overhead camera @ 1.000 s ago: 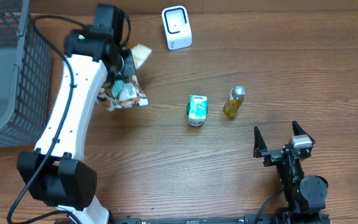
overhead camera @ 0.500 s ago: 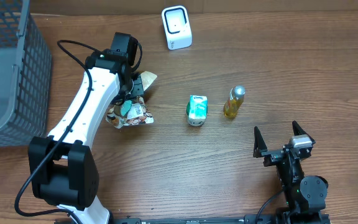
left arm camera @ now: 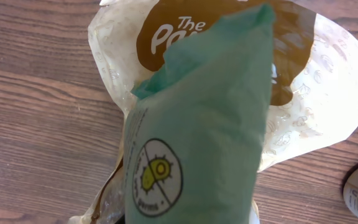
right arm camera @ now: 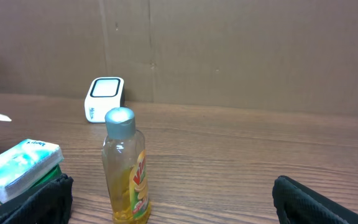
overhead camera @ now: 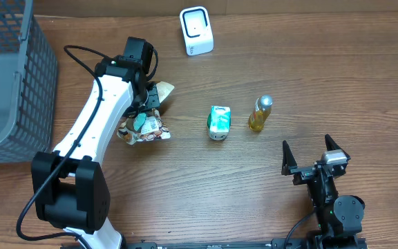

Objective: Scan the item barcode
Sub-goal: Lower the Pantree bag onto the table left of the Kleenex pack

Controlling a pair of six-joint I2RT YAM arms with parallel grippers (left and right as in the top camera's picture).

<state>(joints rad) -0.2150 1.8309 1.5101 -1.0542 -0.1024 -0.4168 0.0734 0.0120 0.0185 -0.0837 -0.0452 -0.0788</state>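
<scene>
My left gripper (overhead camera: pixel 147 104) hangs over the left half of the table, shut on a teal packet (left arm camera: pixel 204 130) with a round germ logo. A crumpled cream-and-brown bag (left arm camera: pixel 328 81) sits right behind the packet; from overhead the two read as one bundle (overhead camera: pixel 144 128) below the gripper. The packet fills the left wrist view and hides the fingers. No barcode shows. The white scanner (overhead camera: pixel 196 30) stands at the table's far edge, also in the right wrist view as the scanner (right arm camera: pixel 105 98). My right gripper (overhead camera: pixel 313 153) rests open at the front right, nothing between its fingers (right arm camera: pixel 319 199).
A green-and-white carton (overhead camera: pixel 219 122) and a yellow bottle with a silver cap (overhead camera: pixel 260 114) stand mid-table; the bottle (right arm camera: pixel 125 168) is just ahead of the right gripper. A wire basket (overhead camera: pixel 19 76) holding a grey bin occupies the far left.
The left arm came down toward the table with the packet and bag a second ago, then held still. The right arm has not moved.
</scene>
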